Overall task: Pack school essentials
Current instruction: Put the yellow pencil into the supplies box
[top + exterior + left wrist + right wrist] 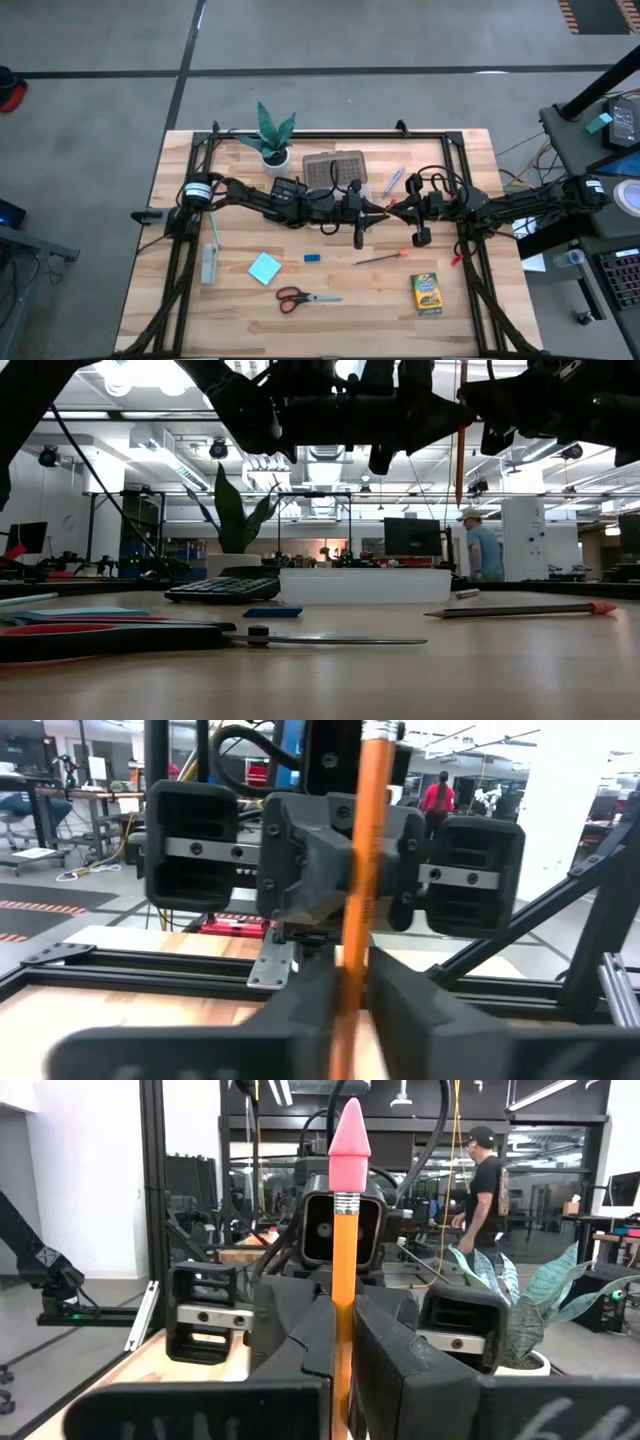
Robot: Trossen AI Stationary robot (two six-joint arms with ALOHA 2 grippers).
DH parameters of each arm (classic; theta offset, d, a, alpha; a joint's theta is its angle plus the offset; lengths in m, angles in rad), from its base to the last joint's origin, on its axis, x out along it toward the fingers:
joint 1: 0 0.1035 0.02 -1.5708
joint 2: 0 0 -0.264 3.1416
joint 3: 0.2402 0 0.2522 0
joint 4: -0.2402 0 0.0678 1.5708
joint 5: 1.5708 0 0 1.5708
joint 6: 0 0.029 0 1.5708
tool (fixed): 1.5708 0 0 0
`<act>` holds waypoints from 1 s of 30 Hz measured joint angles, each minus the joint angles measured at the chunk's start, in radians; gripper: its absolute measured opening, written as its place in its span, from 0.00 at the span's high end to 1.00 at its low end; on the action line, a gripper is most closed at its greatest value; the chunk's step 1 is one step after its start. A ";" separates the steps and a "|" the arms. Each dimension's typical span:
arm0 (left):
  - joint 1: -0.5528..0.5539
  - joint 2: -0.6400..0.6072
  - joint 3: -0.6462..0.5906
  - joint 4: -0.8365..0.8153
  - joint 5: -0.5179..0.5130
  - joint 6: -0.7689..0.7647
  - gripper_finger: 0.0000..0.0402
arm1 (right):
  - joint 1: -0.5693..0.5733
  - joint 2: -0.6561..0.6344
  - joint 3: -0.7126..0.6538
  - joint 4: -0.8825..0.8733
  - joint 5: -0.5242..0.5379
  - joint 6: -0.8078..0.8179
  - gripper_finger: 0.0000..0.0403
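Pencil stands upright, pink eraser cap topmost, clenched by both left claw and right claw.

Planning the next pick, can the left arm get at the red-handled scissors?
Probably not yet: the left tool is shut on an orange pencil that the right tool also grips. The red-handled scissors lie uncovered, so the path looks free once it lets go.
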 joint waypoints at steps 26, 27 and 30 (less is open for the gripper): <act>0.007 0.000 0.000 -0.001 0.003 -0.006 0.99 | 0.000 0.000 0.000 -0.002 0.006 -0.016 0.90; 0.007 0.000 0.000 -0.001 0.003 -0.006 0.99 | 0.000 0.000 0.000 -0.002 0.006 -0.016 0.88; 0.007 0.000 0.000 -0.001 0.003 -0.005 0.99 | 0.000 0.000 0.000 -0.003 0.006 -0.012 0.81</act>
